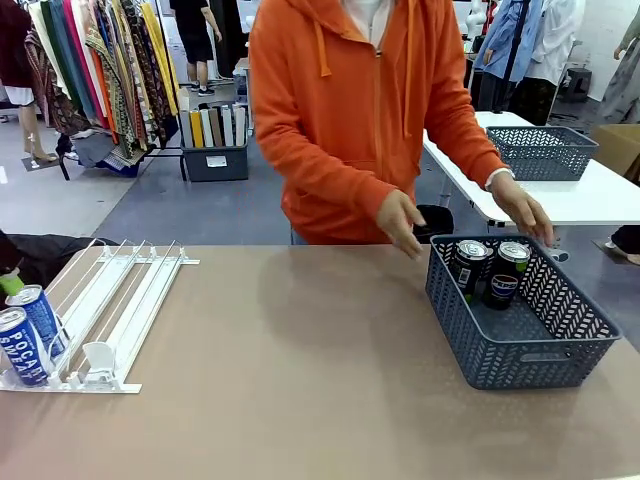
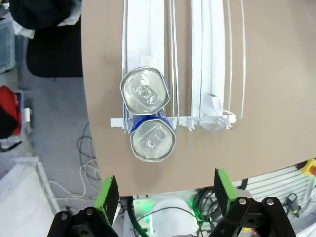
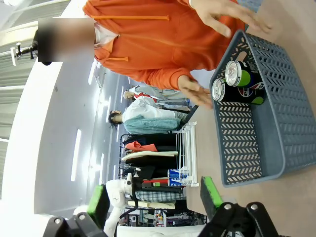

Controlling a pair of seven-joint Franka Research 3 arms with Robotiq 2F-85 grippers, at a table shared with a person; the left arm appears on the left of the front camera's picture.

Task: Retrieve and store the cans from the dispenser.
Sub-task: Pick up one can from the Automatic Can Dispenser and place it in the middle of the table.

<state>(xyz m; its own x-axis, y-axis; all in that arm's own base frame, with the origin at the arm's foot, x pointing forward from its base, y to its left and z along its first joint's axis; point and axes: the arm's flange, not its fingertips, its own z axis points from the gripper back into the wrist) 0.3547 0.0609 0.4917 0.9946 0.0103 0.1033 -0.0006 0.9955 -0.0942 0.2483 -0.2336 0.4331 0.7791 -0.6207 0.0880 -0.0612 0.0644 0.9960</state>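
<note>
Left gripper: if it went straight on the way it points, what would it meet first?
Likely the top of the front blue can at the dispenser's low end; the open left gripper hangs above it, depth unclear.

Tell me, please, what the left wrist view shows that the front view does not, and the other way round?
Left wrist view: the left gripper with its jaws open, and a straight-down look at the silver tops and pull tabs of the two blue cans.
Front view: a person in an orange hoodie, hands at the far end of the grey basket, which holds two black cans.
Both: the dispenser, with the two blue cans one behind the other at its low end, and a white stopper in a neighbouring lane.
</note>
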